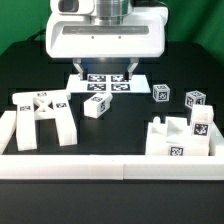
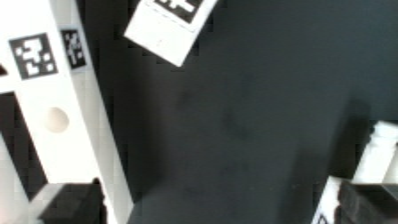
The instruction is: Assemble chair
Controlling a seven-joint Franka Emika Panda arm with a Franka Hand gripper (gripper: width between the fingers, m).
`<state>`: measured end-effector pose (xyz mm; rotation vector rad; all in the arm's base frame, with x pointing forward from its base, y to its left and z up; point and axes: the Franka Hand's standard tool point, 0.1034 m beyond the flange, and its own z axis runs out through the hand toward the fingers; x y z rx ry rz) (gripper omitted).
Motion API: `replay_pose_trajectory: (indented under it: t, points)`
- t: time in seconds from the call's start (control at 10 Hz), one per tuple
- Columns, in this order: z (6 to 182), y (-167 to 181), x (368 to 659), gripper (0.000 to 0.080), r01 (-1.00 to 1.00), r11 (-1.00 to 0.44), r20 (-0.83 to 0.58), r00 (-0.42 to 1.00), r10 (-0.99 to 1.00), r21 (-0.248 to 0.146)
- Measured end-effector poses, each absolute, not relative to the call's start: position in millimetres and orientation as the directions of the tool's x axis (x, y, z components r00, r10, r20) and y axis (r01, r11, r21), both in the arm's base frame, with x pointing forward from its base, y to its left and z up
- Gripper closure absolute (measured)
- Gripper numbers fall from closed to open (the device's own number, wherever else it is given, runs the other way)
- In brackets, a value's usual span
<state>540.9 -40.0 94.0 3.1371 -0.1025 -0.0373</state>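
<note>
The chair lies in loose white tagged parts on the black table. In the exterior view a leg frame [image 1: 40, 115] sits at the left and a small block [image 1: 97, 106] near the middle. Two more blocks [image 1: 162, 94] [image 1: 195, 100] lie at the right, with stacked slabs [image 1: 185, 135] in front of them. My gripper [image 1: 108, 72] hangs open over the back of the table, holding nothing. In the wrist view the gripper [image 2: 214, 210] has only bare black table between its dark fingers [image 2: 63, 205]. A long white piece with a round hole [image 2: 50, 115] runs beside one finger.
The marker board [image 1: 110, 85] lies flat behind the gripper. A low white border wall [image 1: 110, 166] runs along the front and the exterior view's left. In the wrist view, a tagged white piece [image 2: 169, 25] and another white edge [image 2: 381, 150] border the dark table.
</note>
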Motion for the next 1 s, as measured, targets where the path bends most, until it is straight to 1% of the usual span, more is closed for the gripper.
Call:
replay_pose_trajectory:
  t: [0.1,0.2,0.3,0.4,0.5,0.8,1.0]
  points:
    - [93.5,-41,540,0.0150,-0.167,-0.986,-0.025,0.986,-0.166,-0.005]
    - [92.2,-54,537,0.0150,-0.324,-0.946,-0.040,0.946,-0.323,-0.026]
    - [91.9,-62,535,0.0150,-0.404,-0.915,-0.043,0.914,-0.403,-0.023]
    - [90.2,-65,535,0.0150,-0.462,-0.887,-0.046,0.887,-0.460,-0.030]
    - [88.2,-65,534,0.0150,-0.477,-0.878,-0.048,0.879,-0.475,-0.039]
    - [87.4,-64,534,0.0150,-0.465,-0.884,-0.048,0.885,-0.463,-0.038]
    - [73.6,-74,525,0.0150,-0.417,-0.908,-0.040,0.909,-0.415,-0.033]
